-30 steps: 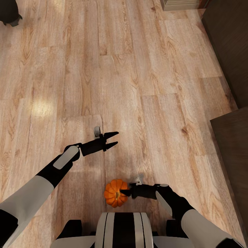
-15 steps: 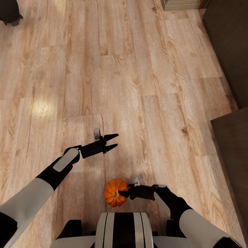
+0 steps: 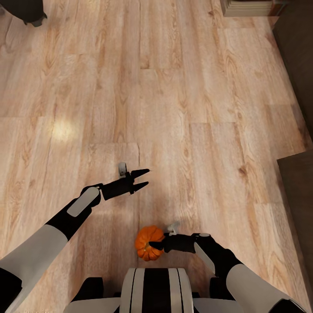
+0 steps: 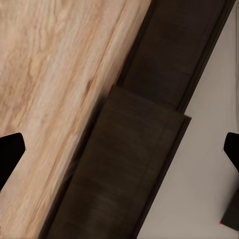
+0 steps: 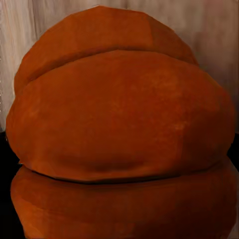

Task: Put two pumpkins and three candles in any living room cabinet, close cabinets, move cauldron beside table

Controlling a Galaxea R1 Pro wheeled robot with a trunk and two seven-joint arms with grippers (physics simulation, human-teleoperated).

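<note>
Cauldron: a black pot, probably the cauldron (image 3: 26,11), is sitting on the wood floor (image 3: 174,87) at the far left corner, well apart from both sets of fingers.

Left gripper: the left gripper (image 3: 142,179) is hanging over the bare floor. Its fingers (image 3: 140,173) are spread apart and are gripping nothing. In the left wrist view the two dark tips are showing far apart, with the floor and a dark wood front beyond them.

Pumpkin: one orange pumpkin (image 3: 149,242) is sitting right at the tips of the right fingers, close in front of the robot's own body. In the right wrist view the pumpkin (image 5: 119,119) is looming big and round, very near the camera.

Right gripper: the right gripper (image 3: 157,244) is pressing up against the pumpkin's side. It looks like the fingers are squeezing the pumpkin, but I cannot tell for sure, because the tips are hiding against the orange skin.

Cabinet: the dark brown wood along the right edge is likely the cabinet (image 3: 300,187). It is sitting well apart from the right fingers, off to their far side.

Step in hand: I think the robot is carrying or picking up one pumpkin.

Next move: it is going to need a firm grip, then a turn toward the dark wood, and an open drawer to drop the pumpkin in.
</note>
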